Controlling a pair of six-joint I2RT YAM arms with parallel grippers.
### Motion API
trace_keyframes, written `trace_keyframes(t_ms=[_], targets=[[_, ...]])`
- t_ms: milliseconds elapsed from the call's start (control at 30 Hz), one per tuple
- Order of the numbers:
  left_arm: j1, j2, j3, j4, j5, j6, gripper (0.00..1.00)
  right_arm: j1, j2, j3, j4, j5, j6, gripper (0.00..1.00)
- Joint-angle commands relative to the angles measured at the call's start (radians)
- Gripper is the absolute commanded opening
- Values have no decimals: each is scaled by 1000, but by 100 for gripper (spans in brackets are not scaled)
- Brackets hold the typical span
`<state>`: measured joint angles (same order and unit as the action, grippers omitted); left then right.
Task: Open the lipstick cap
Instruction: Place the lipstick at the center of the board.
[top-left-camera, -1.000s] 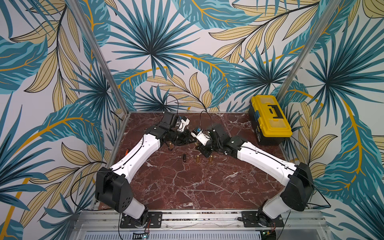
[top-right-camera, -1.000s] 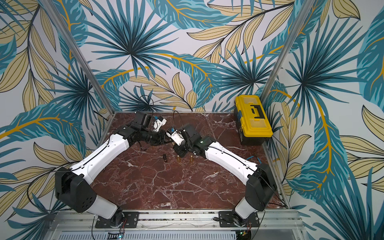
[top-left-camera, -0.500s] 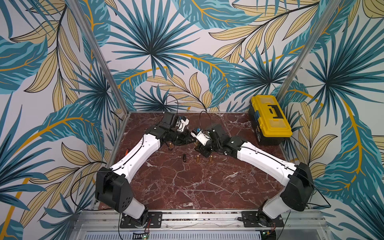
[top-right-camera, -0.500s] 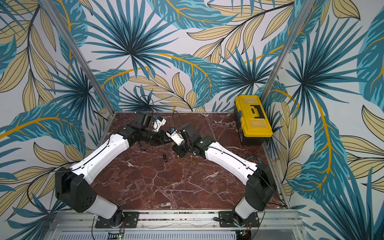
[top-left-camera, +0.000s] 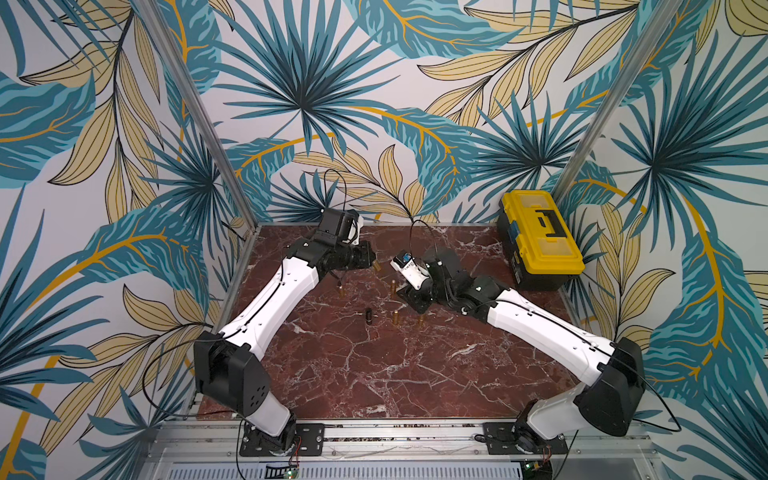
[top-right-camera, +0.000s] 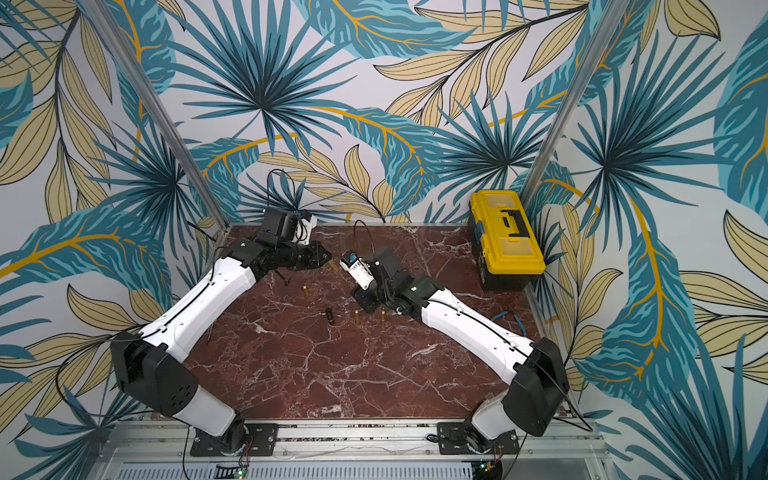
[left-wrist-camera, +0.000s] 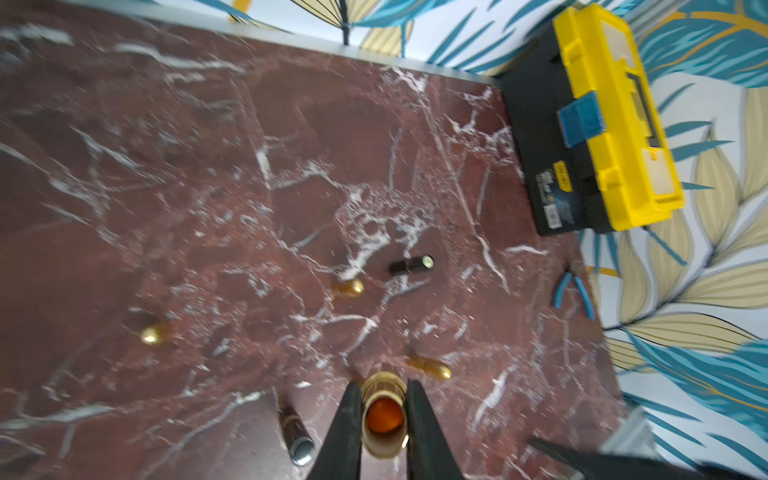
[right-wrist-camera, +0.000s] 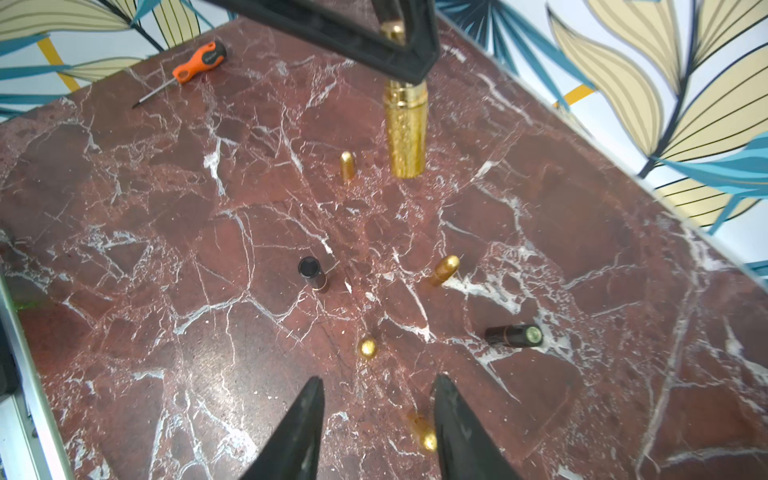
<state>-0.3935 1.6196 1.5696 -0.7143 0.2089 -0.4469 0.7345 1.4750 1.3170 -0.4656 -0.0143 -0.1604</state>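
Left wrist view: the left claw (left-wrist-camera: 382, 384) is clamped on the gold lipstick (left-wrist-camera: 383, 419), one finger on each side of the tube. The end facing the camera is open, with orange-red colour showing inside and no cover on it. In the right wrist view the tube hangs upright below those fingers. In both top views the lipstick sits at the claw's tip over the far half of the desk (top-left-camera: 374, 374), about midway between its left and right edges.

The right claw (right-wrist-camera: 379, 377) stands parted with nothing between its jaws. A gold cap (right-wrist-camera: 424, 432) lies on the desk just beside one finger, but whether they touch I cannot tell. More loose caps (right-wrist-camera: 444, 270) are scattered on the desk nearby, along with two black tubes, both upright (right-wrist-camera: 311, 272). A yellow toolbox (top-left-camera: 540, 232) fills the far right corner, and blue pliers (top-right-camera: 509, 318) lie by the right edge.

Against the top views of a second ago, the left claw has drawn away from the right one. Another clear change is at the right claw — shut then, open now. The left claw's grip on the lipstick is as it was.
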Motion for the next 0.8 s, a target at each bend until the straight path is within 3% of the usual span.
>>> trace_keyframes(t_ms=[0, 133, 267, 767], targets=[[3, 98, 54, -2, -174, 102, 14, 0, -43, -29, 2, 21, 21, 46], [5, 211, 125, -2, -261, 183, 14, -5, -52, -35, 4, 1, 43, 46], [22, 285, 149, -2, -263, 212, 14, -9, -50, -46, 10, -5, 54, 46], [19, 358, 22, 24, -275, 188, 15, -11, -20, -53, 20, -3, 48, 46]])
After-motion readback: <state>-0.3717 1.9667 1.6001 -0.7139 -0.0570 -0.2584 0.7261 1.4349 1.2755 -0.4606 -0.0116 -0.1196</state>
